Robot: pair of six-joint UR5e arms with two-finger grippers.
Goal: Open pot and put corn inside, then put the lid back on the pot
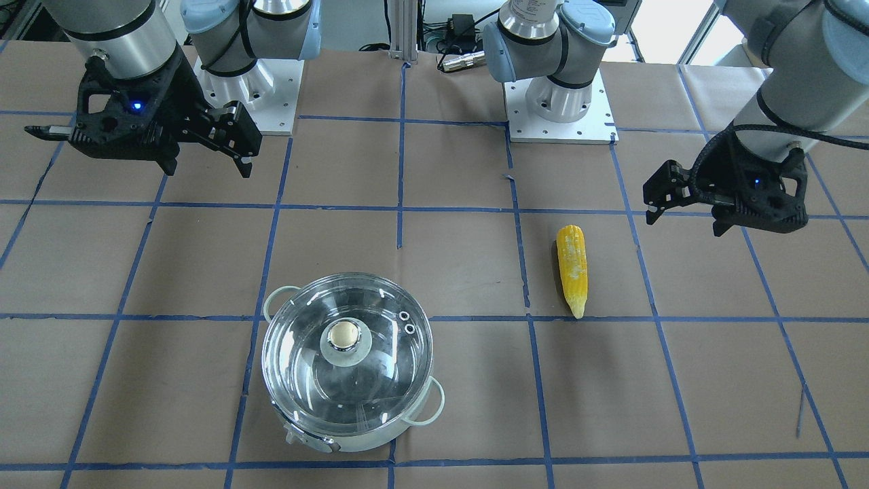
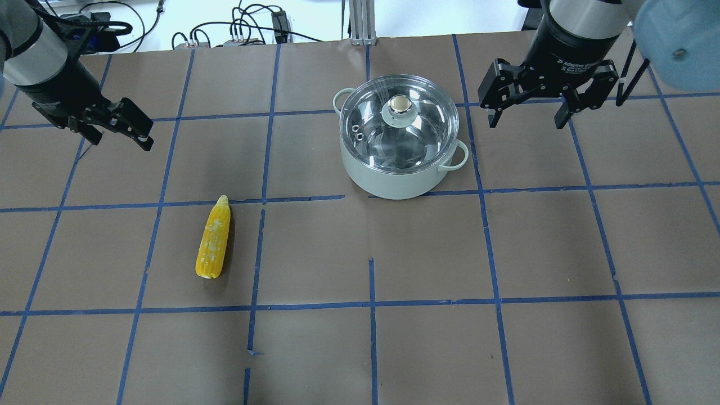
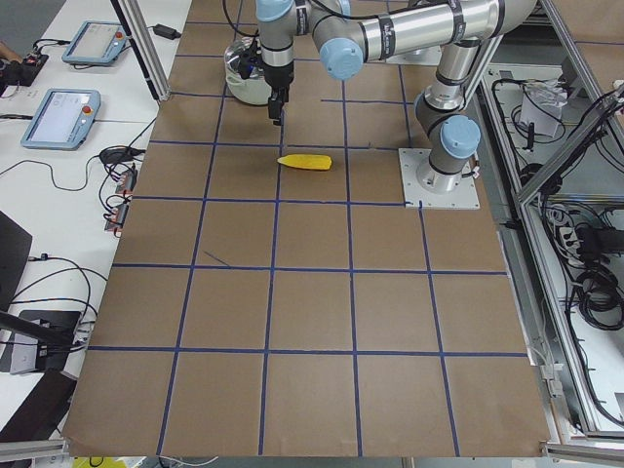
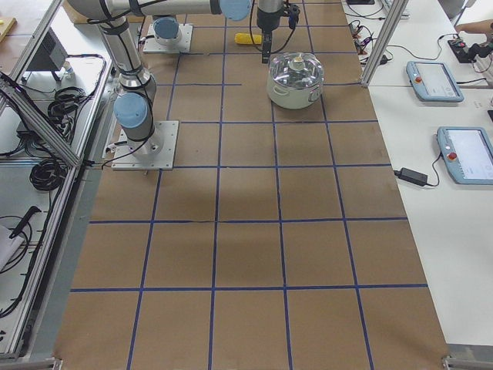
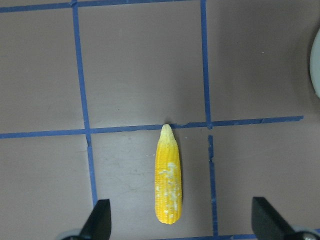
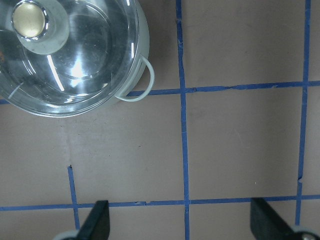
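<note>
The pot (image 2: 388, 181) stands on the table with the glass lid (image 2: 419, 132) shut on it; the gold-topped knob (image 2: 400, 104) is at the lid's centre. The pot also shows in the front view (image 1: 353, 443) and the right wrist view (image 6: 134, 82). The corn (image 2: 214, 241) lies flat on the paper, apart from the pot, and shows in the front view (image 1: 572, 268) and the left wrist view (image 5: 167, 182). My left gripper (image 2: 118, 138) is open and empty, hovering beyond the corn. My right gripper (image 2: 526, 121) is open and empty, hovering beside the pot.
The table is covered in brown paper with a blue tape grid. The two arm base plates (image 1: 560, 112) sit at the robot's edge. Cables (image 2: 236, 31) lie beyond the far edge. Tablets (image 4: 435, 81) rest on a side table.
</note>
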